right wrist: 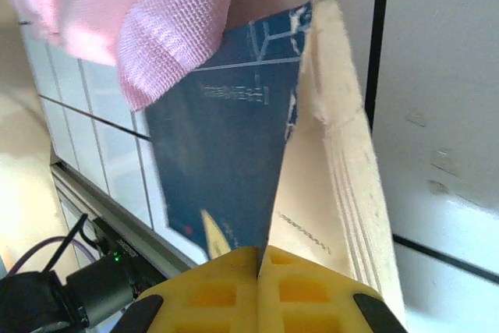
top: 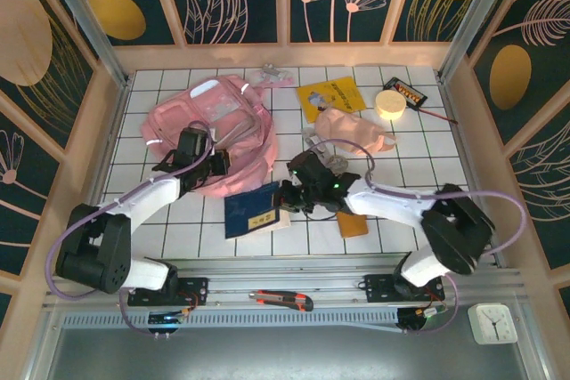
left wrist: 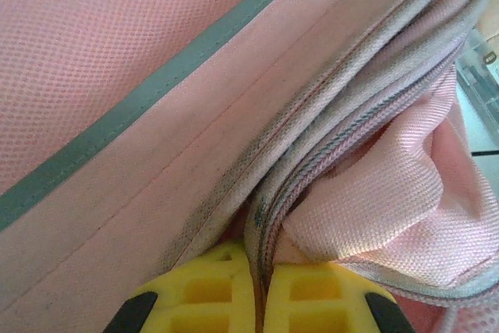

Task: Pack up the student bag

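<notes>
The student bag point(top: 223, 122), a big pink backpack, lies at the back left of the tiled table. My left gripper point(top: 212, 165) rests on its near edge. In the left wrist view the left gripper point(left wrist: 260, 290) is shut on the bag's grey zipper edge point(left wrist: 343, 138). A dark blue book point(top: 251, 211) lies just in front of the bag. My right gripper point(top: 283, 195) is at the book's right side. In the right wrist view the right gripper point(right wrist: 259, 274) is shut on the blue cover point(right wrist: 226, 154), lifted off the cream pages point(right wrist: 335, 169). Pink bag fabric point(right wrist: 156, 29) hangs over the book's far corner.
A yellow book point(top: 329, 97), a pale-pink pouch point(top: 356, 131), a tape roll point(top: 389, 102) and a black device point(top: 408, 92) sit at the back right. An orange item point(top: 352, 223) lies under the right arm. A utility knife point(top: 280, 300) and a small clock point(top: 492, 322) lie near the front rail.
</notes>
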`<state>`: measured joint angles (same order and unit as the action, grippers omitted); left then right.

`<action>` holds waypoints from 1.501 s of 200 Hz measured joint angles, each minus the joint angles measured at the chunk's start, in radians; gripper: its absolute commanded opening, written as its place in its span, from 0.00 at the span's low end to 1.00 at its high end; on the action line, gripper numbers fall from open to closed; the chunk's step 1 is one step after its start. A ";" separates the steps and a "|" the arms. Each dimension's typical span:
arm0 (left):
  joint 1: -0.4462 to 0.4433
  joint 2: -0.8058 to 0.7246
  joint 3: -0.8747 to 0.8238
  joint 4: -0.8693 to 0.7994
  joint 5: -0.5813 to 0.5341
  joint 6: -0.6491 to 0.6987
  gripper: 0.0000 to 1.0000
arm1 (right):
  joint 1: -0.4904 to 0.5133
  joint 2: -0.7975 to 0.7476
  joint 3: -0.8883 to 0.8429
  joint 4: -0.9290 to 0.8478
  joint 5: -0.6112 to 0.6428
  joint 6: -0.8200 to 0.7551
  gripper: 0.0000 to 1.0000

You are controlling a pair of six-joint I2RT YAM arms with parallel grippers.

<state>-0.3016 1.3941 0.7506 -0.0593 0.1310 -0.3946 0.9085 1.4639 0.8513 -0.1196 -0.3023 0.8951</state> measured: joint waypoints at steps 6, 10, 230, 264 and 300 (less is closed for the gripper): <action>0.002 0.000 0.011 -0.011 -0.003 0.002 0.00 | 0.000 -0.030 0.002 -0.022 0.015 -0.013 0.00; 0.003 0.000 0.019 -0.020 -0.007 0.004 0.00 | 0.000 -0.047 0.003 -0.034 0.023 -0.022 0.00; 0.034 0.008 0.315 -0.214 -0.039 0.038 0.00 | -0.160 0.174 0.383 0.056 -0.187 -0.264 0.00; 0.035 0.009 0.329 -0.230 -0.033 0.038 0.00 | -0.246 0.352 0.369 0.191 -0.240 -0.254 0.00; 0.040 0.010 0.329 -0.229 0.032 0.032 0.00 | -0.291 0.491 0.371 0.347 -0.260 -0.179 0.00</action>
<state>-0.2615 1.4036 1.0794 -0.2878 0.1635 -0.3630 0.6174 1.9545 1.2224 0.2276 -0.5621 0.7166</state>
